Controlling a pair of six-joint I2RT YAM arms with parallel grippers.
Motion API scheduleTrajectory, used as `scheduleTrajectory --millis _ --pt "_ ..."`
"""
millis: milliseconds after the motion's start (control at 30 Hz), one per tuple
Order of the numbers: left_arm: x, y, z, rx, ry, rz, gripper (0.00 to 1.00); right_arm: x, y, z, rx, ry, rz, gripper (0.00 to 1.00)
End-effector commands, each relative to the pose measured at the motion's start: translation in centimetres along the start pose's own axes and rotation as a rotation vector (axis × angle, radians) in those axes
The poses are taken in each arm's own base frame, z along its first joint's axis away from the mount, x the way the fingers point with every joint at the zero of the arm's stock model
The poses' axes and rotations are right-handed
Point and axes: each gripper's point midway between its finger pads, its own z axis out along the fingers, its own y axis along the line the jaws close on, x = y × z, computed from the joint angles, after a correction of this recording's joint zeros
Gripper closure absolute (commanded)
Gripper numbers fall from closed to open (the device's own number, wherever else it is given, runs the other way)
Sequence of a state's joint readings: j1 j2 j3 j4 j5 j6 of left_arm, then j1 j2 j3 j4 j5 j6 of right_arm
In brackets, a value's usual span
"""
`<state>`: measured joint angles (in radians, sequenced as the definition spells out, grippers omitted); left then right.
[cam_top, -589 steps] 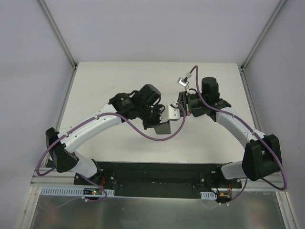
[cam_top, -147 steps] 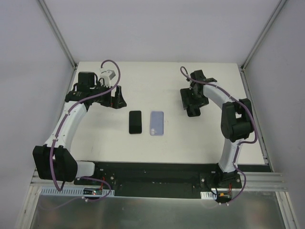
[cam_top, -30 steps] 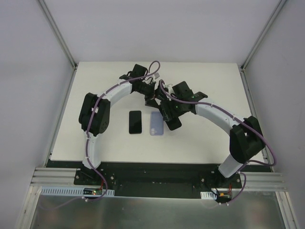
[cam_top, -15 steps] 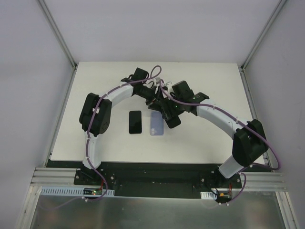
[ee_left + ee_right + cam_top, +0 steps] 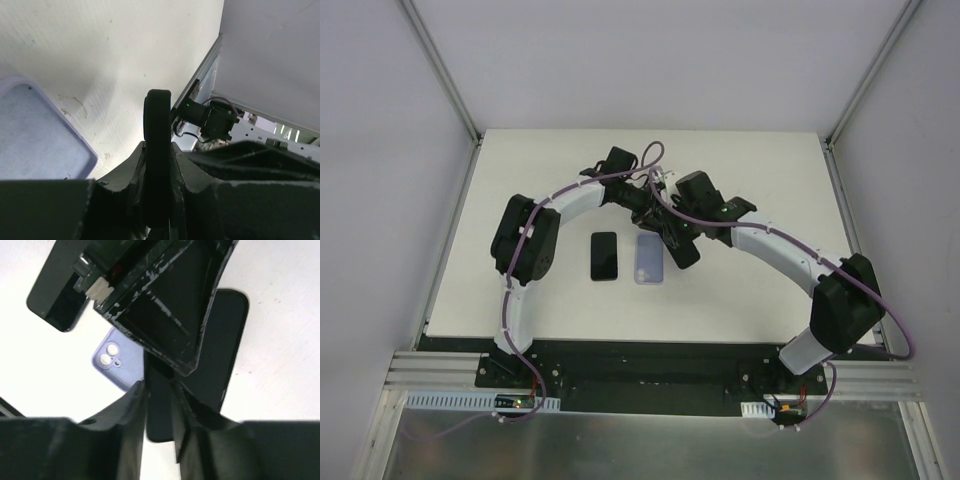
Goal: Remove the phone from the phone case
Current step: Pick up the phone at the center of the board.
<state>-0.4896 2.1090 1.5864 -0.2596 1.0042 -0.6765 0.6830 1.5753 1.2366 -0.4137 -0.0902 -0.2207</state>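
The black phone [image 5: 604,256] lies flat on the table, out of the lavender case [image 5: 649,258], which lies just right of it with a strip of table between. My left gripper [image 5: 647,207] is shut on a second black phone-shaped thing, above the case's far end. My right gripper [image 5: 678,248] is shut and empty, beside the case's right edge. The left wrist view shows a corner of the case [image 5: 35,135], hollow side up, and the closed left gripper [image 5: 157,107]. The right wrist view shows the case's camera holes [image 5: 112,357], the phone [image 5: 227,340] and the closed right gripper [image 5: 159,390].
The two arms nearly touch over the middle of the table. Part of the left arm [image 5: 165,305] hangs in front of the right wrist camera. The table's near edge and the base rail [image 5: 210,112] show in the left wrist view. White walls enclose the table [image 5: 770,290].
Phone and case lay apart 4.9 s ago, arms at the sides. Both arms have since come to the middle. In the last second they drew slightly closer. Phone and case have not moved.
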Motion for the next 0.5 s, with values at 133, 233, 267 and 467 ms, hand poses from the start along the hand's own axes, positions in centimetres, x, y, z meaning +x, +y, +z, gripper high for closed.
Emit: scheduleTrajectory --millis 133,233,267,467 --pt "1.5 -3.4 -2.2 0.089 0.031 0.145 1.00 -2.4 -1.1 -3.7 0.053 -0.101 -0.008 0.20" --pt "1.5 -4.2 -3.7 0.084 0.011 0.228 1.00 -3.1 -1.0 -5.6 0.037 -0.133 0.001 0.16" --pt "1.4 -4.5 -4.3 0.078 0.001 0.257 1.00 -3.5 -1.0 -6.6 0.032 -0.152 0.007 0.14" --pt "2.9 -6.3 -8.0 0.045 -0.028 0.492 1.00 -4.6 -1.7 -10.2 -0.048 -0.199 0.108 0.12"
